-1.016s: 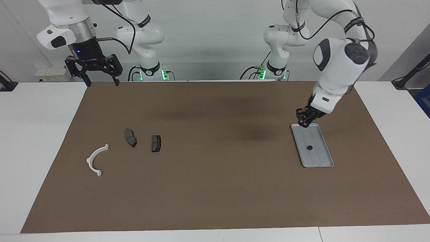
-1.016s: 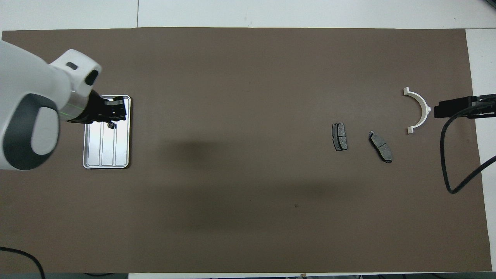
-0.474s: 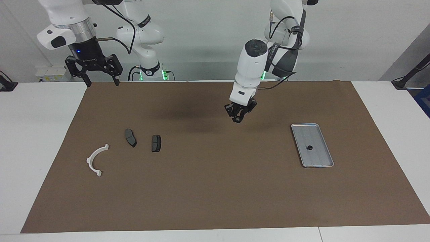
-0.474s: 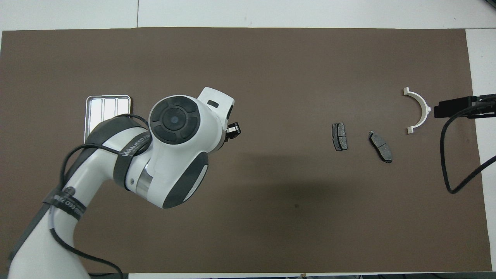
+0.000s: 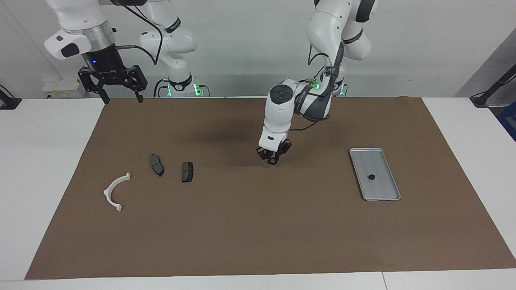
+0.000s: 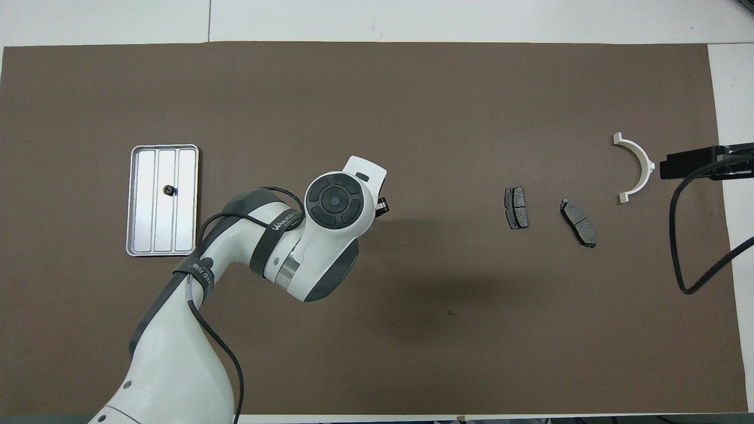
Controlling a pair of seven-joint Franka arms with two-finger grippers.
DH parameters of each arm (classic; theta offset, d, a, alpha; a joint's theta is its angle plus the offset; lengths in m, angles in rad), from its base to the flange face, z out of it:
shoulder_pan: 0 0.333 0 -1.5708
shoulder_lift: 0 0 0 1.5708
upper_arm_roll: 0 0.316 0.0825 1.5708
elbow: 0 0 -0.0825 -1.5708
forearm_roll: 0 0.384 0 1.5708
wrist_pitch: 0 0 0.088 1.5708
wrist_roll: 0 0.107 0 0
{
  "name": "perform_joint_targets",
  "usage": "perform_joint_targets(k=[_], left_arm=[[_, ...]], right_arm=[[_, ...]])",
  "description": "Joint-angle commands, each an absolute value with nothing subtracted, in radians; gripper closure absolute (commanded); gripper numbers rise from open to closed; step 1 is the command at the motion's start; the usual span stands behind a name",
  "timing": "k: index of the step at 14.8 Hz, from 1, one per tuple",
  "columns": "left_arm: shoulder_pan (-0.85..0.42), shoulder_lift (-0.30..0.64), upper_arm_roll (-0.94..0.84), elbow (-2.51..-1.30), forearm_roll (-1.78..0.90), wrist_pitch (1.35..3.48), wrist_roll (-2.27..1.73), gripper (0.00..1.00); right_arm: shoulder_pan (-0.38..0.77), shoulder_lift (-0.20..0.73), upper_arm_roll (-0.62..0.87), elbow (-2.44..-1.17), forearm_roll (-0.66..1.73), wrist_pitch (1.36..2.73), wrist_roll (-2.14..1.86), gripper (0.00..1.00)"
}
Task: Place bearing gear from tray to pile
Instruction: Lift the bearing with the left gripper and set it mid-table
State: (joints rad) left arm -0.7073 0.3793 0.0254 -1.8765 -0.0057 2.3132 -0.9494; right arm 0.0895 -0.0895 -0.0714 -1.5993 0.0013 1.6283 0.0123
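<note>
The silver tray (image 5: 383,159) (image 6: 187,176) lies toward the left arm's end of the brown mat, and one small dark bearing gear (image 5: 371,177) (image 6: 169,189) rests on it. My left gripper (image 5: 273,161) (image 6: 382,205) hangs low over the middle of the mat, between tray and pile. Its fingertips are shut on a small dark part, seemingly a bearing gear, mostly hidden by the fingers. The pile is a white bracket (image 5: 116,191) (image 6: 636,168) and two dark brake pads (image 5: 157,164) (image 5: 187,171). My right gripper (image 5: 123,98) waits open, raised over the mat's edge by its base.
A brown mat (image 5: 258,225) covers most of the white table. A black cable (image 6: 695,259) loops over the mat's edge at the right arm's end. The left arm's body covers part of the mat in the overhead view.
The left gripper has left the tray and travelled toward the pile, then dropped lower over the mat's middle. Its grip looks unchanged. The right arm has not moved.
</note>
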Motion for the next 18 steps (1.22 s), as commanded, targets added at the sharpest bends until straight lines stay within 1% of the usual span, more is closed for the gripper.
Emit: perform_joint_targets(k=[1, 4, 6, 7, 8, 9, 10, 11, 12, 13, 14, 17, 18], left_arm=[[-0.733, 0.371, 0.044, -1.92, 0.018, 2.359, -0.979, 1.0], [-0.733, 0.371, 0.044, -1.937, 0.018, 2.378, -0.979, 1.0], [-0.733, 0.37, 0.044, -1.947, 0.023, 2.388, -0.977, 1.0], [-0.733, 0.37, 0.044, -1.948, 0.034, 2.388, -0.977, 0.85], [-0.733, 0.37, 0.044, -1.947, 0.04, 2.388, -0.977, 0.52], [-0.733, 0.37, 0.044, -1.947, 0.04, 2.388, -0.977, 0.25], [-0.733, 0.37, 0.044, -1.944, 0.04, 2.384, -0.977, 0.12], [-0.733, 0.368, 0.046, -1.934, 0.04, 2.375, -0.976, 0.05], [-0.729, 0.364, 0.051, -1.921, 0.041, 2.369, -0.971, 0.03], [-0.718, 0.35, 0.054, -1.904, 0.041, 2.341, -0.962, 0.03], [-0.698, 0.306, 0.055, -1.882, 0.041, 2.285, -0.945, 0.03], [-0.57, 0.155, 0.055, -1.821, 0.04, 2.053, -0.739, 0.03], [-0.514, 0.122, 0.055, -1.794, 0.041, 1.98, -0.659, 0.03]], right_arm=[[0.08, -0.107, -0.071, -1.618, 0.031, 1.629, -0.011, 0.0], [0.087, -0.11, -0.063, -1.618, 0.031, 1.577, -0.012, 0.0], [0.089, -0.115, -0.061, -1.618, 0.031, 1.572, -0.012, 0.0], [0.087, -0.115, -0.061, -1.618, 0.031, 1.569, -0.012, 0.0], [0.09, -0.115, -0.061, -1.618, 0.031, 1.571, -0.012, 0.0], [0.091, -0.115, -0.061, -1.618, 0.031, 1.571, -0.018, 0.0], [0.089, -0.124, -0.061, -1.618, 0.031, 1.569, -0.02, 0.0], [0.084, -0.13, -0.061, -1.62, 0.031, 1.56, -0.018, 0.0], [0.083, -0.13, -0.061, -1.62, 0.031, 1.549, -0.02, 0.0], [0.081, -0.13, -0.063, -1.62, 0.031, 1.551, -0.02, 0.0], [0.08, -0.13, -0.063, -1.621, 0.031, 1.555, -0.012, 0.0], [0.081, -0.146, -0.066, -1.643, 0.029, 1.555, 0.017, 0.0], [0.081, -0.15, -0.066, -1.661, 0.029, 1.563, 0.07, 0.0]])
